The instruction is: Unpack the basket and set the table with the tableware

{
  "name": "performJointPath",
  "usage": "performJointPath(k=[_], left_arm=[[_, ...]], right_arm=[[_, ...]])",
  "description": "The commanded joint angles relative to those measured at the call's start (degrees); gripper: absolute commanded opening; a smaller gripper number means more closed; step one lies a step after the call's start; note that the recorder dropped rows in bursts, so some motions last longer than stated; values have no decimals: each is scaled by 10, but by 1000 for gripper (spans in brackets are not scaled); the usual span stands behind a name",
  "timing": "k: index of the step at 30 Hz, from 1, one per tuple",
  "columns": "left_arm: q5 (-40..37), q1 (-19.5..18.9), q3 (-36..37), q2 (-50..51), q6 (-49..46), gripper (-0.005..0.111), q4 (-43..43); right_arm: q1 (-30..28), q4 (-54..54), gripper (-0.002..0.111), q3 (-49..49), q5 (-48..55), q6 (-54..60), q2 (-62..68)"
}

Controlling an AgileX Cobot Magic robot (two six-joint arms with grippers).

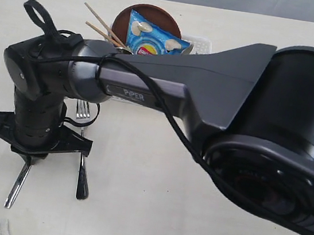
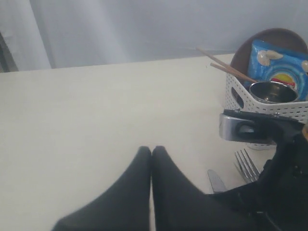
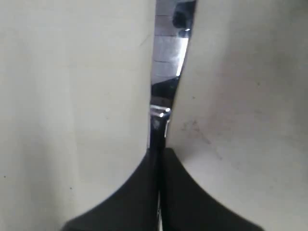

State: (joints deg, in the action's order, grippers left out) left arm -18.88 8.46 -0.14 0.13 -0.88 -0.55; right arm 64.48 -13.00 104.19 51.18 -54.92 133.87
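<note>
The right gripper pinches a slim, mirror-bright steel knife lying on the pale cream table. A steel fork lies just beside it. The left gripper is pressed together, empty. Beyond, the white lattice plastic basket holds a shiny steel cup, wooden chopsticks, a brown round plate and a blue chip bag.

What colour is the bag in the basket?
The bag is bright blue with pale chips pictured, clearest in the exterior view.
</note>
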Motion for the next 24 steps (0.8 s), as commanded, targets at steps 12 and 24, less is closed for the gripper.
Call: performJointPath(k=[12, 24], left_arm=[[5, 3, 1, -1, 3, 0, 1], [5, 3, 1, -1, 3, 0, 1]], right_arm=[[-24, 68, 0, -3, 48, 30, -50], [-50, 113, 46, -3, 173, 127, -78]])
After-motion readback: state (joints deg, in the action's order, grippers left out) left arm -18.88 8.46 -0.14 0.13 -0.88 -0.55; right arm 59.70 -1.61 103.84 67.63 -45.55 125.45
